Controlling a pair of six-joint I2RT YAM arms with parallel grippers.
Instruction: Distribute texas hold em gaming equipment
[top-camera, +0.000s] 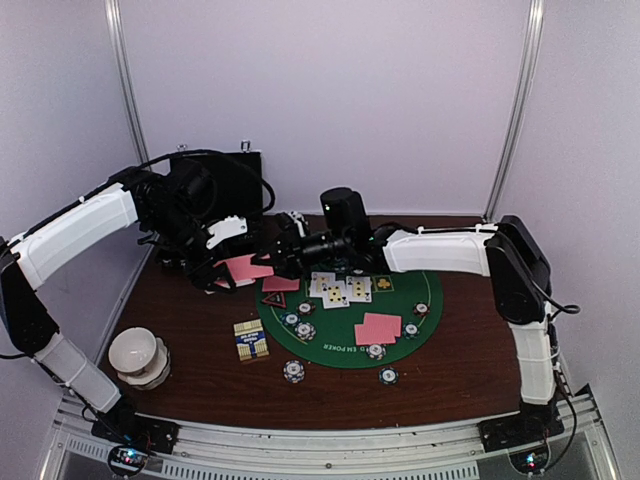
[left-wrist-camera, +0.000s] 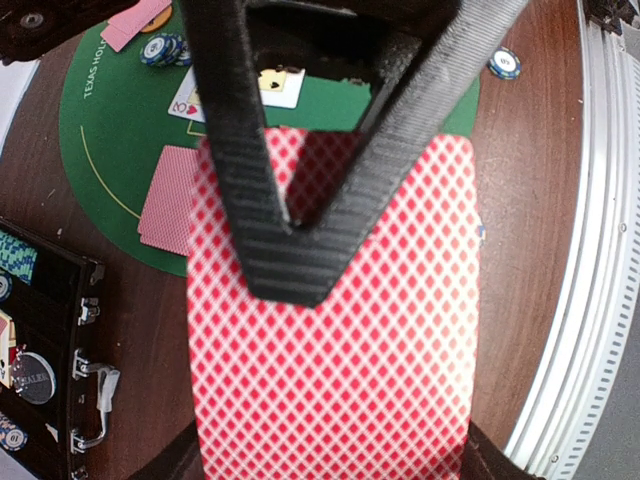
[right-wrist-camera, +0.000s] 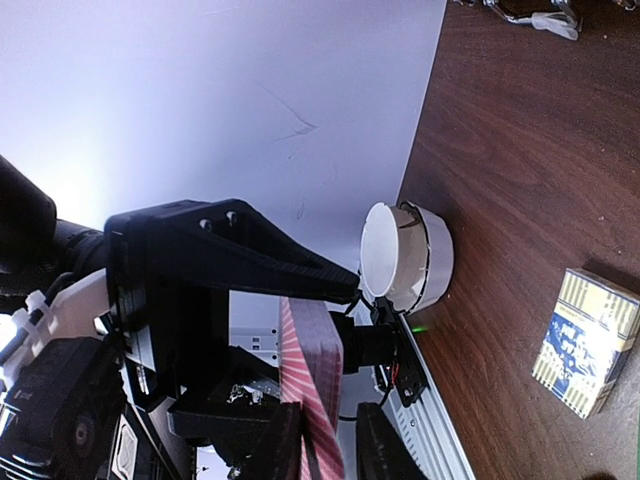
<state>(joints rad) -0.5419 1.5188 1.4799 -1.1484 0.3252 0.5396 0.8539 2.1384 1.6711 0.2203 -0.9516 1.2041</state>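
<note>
We see two arms of the same build. The left arm (top-camera: 80, 235) and the right arm (top-camera: 440, 250) each wear long white shells with rounded edges, and black cylindrical joints connect these shells. Thin black cables (top-camera: 215, 153) loop beside them. Each base (top-camera: 128, 455) is black and has a small lit point. The left pincer (left-wrist-camera: 292, 265) has black fingers (left-wrist-camera: 235, 140) with fine ribs across them, and its black body shows two round screws (right-wrist-camera: 231, 215).
</note>
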